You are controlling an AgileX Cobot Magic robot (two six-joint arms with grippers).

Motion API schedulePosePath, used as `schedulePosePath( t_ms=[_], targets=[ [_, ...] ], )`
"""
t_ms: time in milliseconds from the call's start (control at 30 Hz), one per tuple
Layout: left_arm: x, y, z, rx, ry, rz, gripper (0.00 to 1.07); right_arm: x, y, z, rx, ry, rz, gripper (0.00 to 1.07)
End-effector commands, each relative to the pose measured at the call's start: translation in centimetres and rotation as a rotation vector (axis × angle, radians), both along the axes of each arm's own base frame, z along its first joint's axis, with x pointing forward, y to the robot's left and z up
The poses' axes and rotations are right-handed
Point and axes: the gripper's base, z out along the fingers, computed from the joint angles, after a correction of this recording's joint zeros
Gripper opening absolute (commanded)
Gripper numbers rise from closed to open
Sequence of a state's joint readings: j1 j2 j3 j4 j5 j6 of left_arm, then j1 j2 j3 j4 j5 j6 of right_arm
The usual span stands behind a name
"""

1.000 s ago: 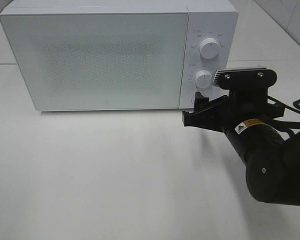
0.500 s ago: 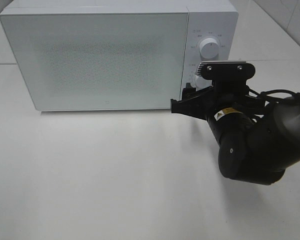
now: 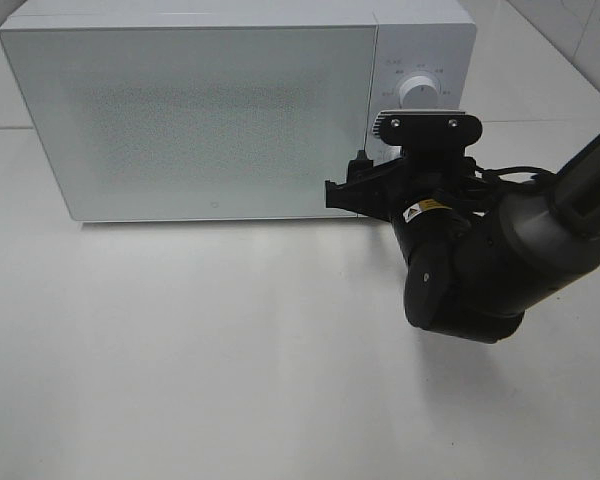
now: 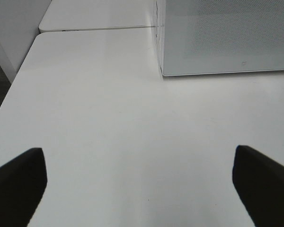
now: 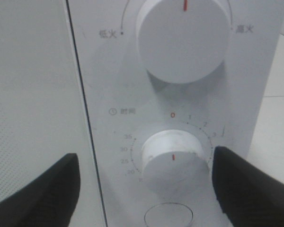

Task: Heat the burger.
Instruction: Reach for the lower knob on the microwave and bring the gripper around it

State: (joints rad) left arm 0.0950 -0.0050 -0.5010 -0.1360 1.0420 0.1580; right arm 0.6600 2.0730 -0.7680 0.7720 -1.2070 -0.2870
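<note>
Jaws of the right end effector [image 5: 144, 156] stand apart on either side of the lower timer knob [image 5: 173, 161], close to it but not visibly touching, and nothing is held between them. Above it sits the larger power knob [image 5: 182, 38]; a round button [image 5: 168, 217] shows just below. Both knobs belong to the white microwave [image 3: 420, 40], whose frosted door [image 3: 180, 110] is closed. The left end effector [image 4: 138, 161] is also spread wide and empty, hovering over the bare desk [image 4: 109, 104] off the microwave's left corner.

The burger shows in no view; whether it lies behind that door cannot be told. By judgement it would be light, soft and stacked, its layers apt to slide or squash, so it wants a gentle hold low across its sides, kept level.
</note>
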Motion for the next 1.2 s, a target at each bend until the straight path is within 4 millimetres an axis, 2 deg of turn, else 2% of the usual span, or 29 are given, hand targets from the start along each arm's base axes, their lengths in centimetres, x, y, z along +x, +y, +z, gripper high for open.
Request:
schedulePosePath(
  t_ms=[33,167,833,867,900,933,967,1000,1033,1067,1100,1133,1167,1200],
  targets=[
    [-0.3,-0.1,-0.1,-0.005,-0.026,-0.002,1.0,0.5,-0.1,0.4,-0.004,-0.044,-0.016,0.75],
    [-0.3,-0.1,-0.1,-0.005,-0.025,-0.002,1.0,1.3,-0.7,0.5,0.003,-0.054,-0.04,0.75],
    [-0.3,-0.1,-0.1,-0.006,-0.023,-0.002,1.0,2.3,-1.0,0.2,0.006,-0.049,-0.047,0.72],
    [-0.3,-0.1,-0.1,-0.006,-0.023,-0.002,1.0,2.3,-1.0,0.2,0.006,-0.049,-0.047,0.68],
    [-0.3,-0.1,-0.1,-0.006,-0.023,-0.002,1.0,2.3,-1.0,0.2,0.006,-0.049,-0.047,0.59],
    [-0.3,-0.1,-0.1,-0.006,-0.023,-0.002,1.0,2.3,-1.0,0.2,0.006,-0.049,-0.047,0.59],
    [-0.3,-0.1,-0.1,-0.006,-0.023,-0.002,1.0,2.3,-1.0,0.2,0.006,-0.048,-0.047,0.54],
    [-0.3,-0.1,-0.1,-0.006,-0.023,-0.002,1.0,2.3,-1.0,0.1,0.006,-0.046,-0.046,0.4],
    [-0.3,-0.1,-0.1,-0.006,-0.023,-0.002,1.0,2.3,-1.0,0.1,0.006,-0.046,-0.046,0.4],
    [-0.3,-0.1,-0.1,-0.006,-0.023,-0.002,1.0,2.3,-1.0,0.1,0.006,-0.042,-0.045,0.32],
    [-0.3,-0.1,-0.1,-0.006,-0.023,-0.002,1.0,2.3,-1.0,0.1,0.006,-0.041,-0.045,0.17],
    [-0.3,-0.1,-0.1,-0.006,-0.023,-0.002,1.0,2.3,-1.0,0.1,0.006,-0.041,-0.045,0.17],
    [-0.3,-0.1,-0.1,-0.006,-0.023,-0.002,1.0,2.3,-0.9,0.1,0.005,-0.042,-0.041,0.09],
    [-0.3,-0.1,-0.1,-0.006,-0.023,-0.002,1.0,2.3,-0.9,0.1,0.005,-0.042,-0.041,0.09]
  ],
)
